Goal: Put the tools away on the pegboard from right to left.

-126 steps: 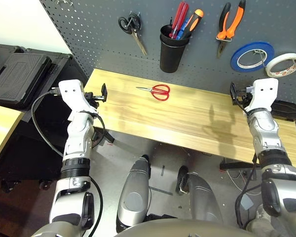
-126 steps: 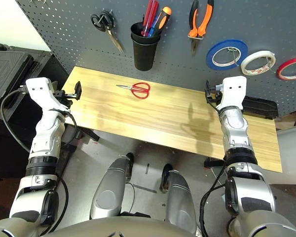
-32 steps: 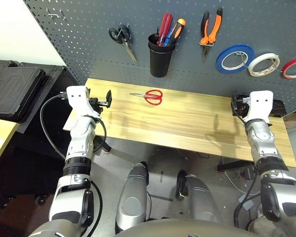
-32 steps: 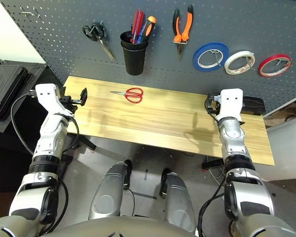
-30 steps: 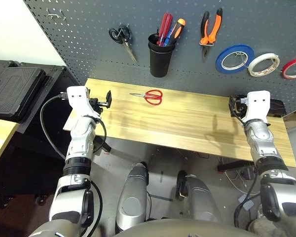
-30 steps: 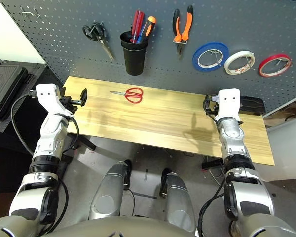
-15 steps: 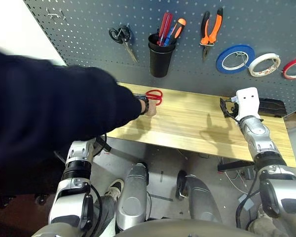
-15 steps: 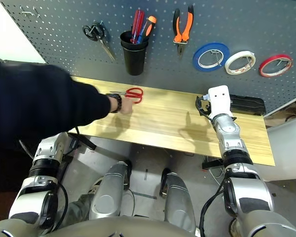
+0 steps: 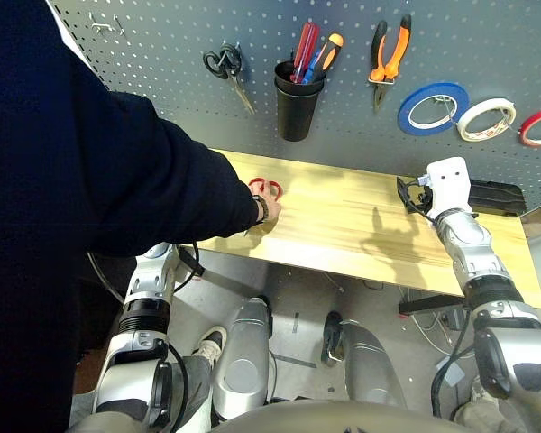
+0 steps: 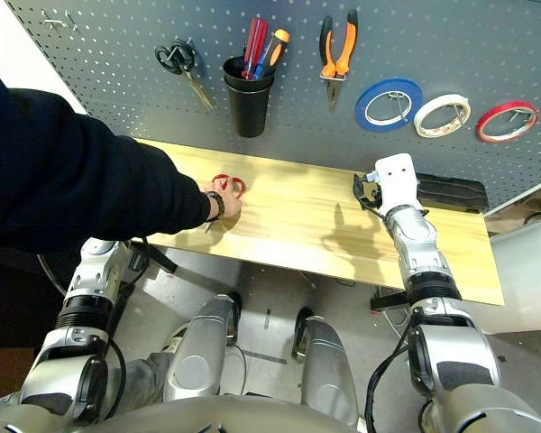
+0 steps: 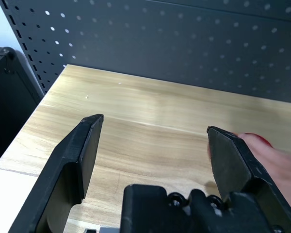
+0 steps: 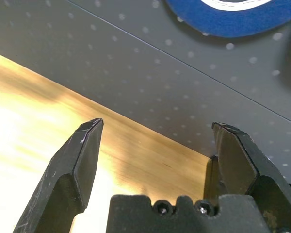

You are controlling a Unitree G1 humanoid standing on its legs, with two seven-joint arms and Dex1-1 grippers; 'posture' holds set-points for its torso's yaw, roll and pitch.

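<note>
On the table [image 9: 361,225]: red-handled scissors [image 9: 265,188], partly covered by a person's hand [image 9: 269,204].
Already hung on the pegboard [image 10: 487,45]: red tape ring [image 10: 505,120], pliers [image 10: 336,47]; screwdriver [image 10: 252,41] held in black cup [image 10: 248,95].
Left to do: scissors judged not yet hung.
Jaws: left gripper [image 11: 155,145] and right gripper [image 12: 155,145] both spread wide, nothing held.

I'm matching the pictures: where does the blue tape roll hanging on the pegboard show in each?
Left eye: blue tape roll, upper right.
Right eye, upper right.
Right wrist: blue arc, top edge.
Shared landmark: dark grey pegboard.
</note>
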